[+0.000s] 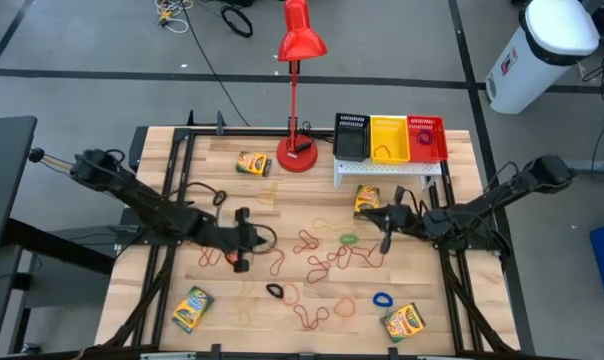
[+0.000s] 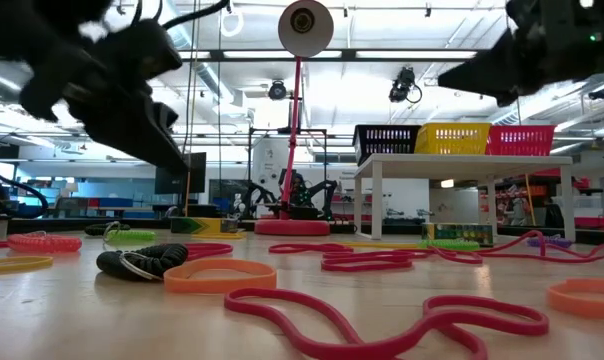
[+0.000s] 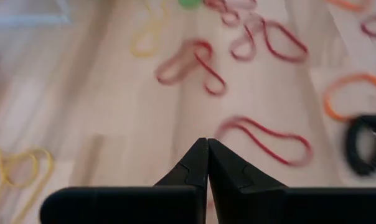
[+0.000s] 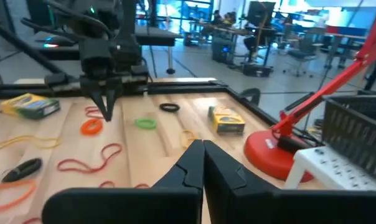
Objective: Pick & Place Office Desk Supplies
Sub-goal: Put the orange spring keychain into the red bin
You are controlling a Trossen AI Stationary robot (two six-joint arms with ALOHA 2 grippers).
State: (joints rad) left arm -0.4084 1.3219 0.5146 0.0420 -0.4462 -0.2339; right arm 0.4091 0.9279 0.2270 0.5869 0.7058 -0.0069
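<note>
Both grippers are seen closed with nothing between the fingers. The left gripper [image 1: 250, 238] is held over the left-centre of the table [image 1: 162, 290], its fingers meeting at a point in its wrist view above a red rubber-band loop [image 3: 266, 138]. The right gripper [image 1: 386, 224] is poised above the right-centre, near a green loop [image 1: 348, 240] and just beside a crayon box [image 1: 367, 199].

The rubber bands are scattered across the middle of the table; the tangle of red loops [image 1: 327, 260] lies between the two grippers. These are judged to be very light, soft and floppy, lying flat on the wood, so they would be best pinched across a single strand where one curve stands clear of its neighbours; overlapping loops are likely to be dragged along together. A thicker black band [image 3: 364, 144] would probably be easier to catch.

The crayon boxes, such as the one at the near left [image 1: 192, 308], are taken to be light, stiff card, best gripped across the narrow sides.

The black [image 1: 351, 137], yellow [image 1: 389, 139] and red [image 1: 427, 138] mesh bins stand on a white stand at the far right, beside the red lamp [image 1: 298, 100]. The yellow bin holds an orange band and the red bin a purple one; the black bin looks empty.
</note>
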